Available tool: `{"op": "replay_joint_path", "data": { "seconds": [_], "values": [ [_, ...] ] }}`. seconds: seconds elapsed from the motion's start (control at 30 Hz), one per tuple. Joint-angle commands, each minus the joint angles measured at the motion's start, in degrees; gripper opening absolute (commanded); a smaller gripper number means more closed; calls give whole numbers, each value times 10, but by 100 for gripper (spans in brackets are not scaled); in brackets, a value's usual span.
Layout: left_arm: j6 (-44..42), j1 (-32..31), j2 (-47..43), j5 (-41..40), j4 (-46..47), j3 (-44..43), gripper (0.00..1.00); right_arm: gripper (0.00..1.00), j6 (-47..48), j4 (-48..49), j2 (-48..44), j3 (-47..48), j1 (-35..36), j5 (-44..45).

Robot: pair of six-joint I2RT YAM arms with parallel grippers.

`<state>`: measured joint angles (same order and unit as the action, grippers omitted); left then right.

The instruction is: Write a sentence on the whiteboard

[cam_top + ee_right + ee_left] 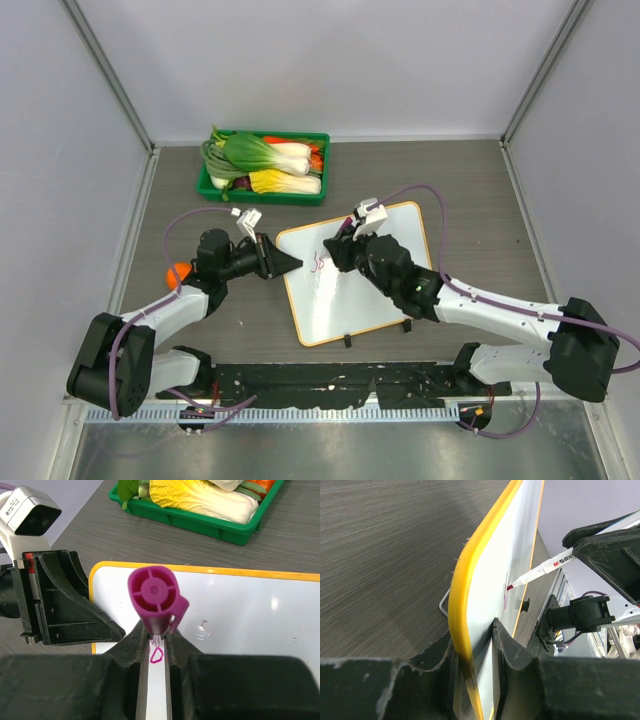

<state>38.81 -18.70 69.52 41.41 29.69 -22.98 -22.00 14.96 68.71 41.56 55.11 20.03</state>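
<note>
Centrally on the dark tabletop (460, 190) the whiteboard (370, 285) stands propped at a slant, turned a little askew, its far edge near a green tray (265, 190) of leafy vegetables. From the left, the left pincer (288, 263) is pinching the board's orange-yellow rim (462, 605), one finger on either face. Over the board's left part, the right pincer (338, 250) is pressed together on a purple marker (155, 592), cap seated on its back end, with the tip (510, 586) down at the white surface. Beside that tip sits the purple writing (156, 654): just a small loop and a few thin strokes, too little to read.
</note>
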Motion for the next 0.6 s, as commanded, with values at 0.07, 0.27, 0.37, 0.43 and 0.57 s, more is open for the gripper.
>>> {"op": "replay_joint_path", "data": {
  "seconds": [0.07, 0.27, 0.37, 0.43, 0.57],
  "values": [
    [-95, -1, 8, -73, -46, 19, 0, 1, 6, 5, -24, 11, -4, -5],
    [-95, -1, 6, -72, -47, 19, 0, 1, 2, -5, -43, 4, -15, -18],
    [-95, -1, 4, -74, -48, 20, 0, 1, 0, -10, -53, 0, -24, -22],
    [-96, -1, 3, -74, -48, 20, 0, 1, 1, -11, -58, -3, -25, -21],
    [-96, -1, 6, -75, -48, 19, 0, 1, 1, -10, -62, -7, -30, -16]
  ]
}}
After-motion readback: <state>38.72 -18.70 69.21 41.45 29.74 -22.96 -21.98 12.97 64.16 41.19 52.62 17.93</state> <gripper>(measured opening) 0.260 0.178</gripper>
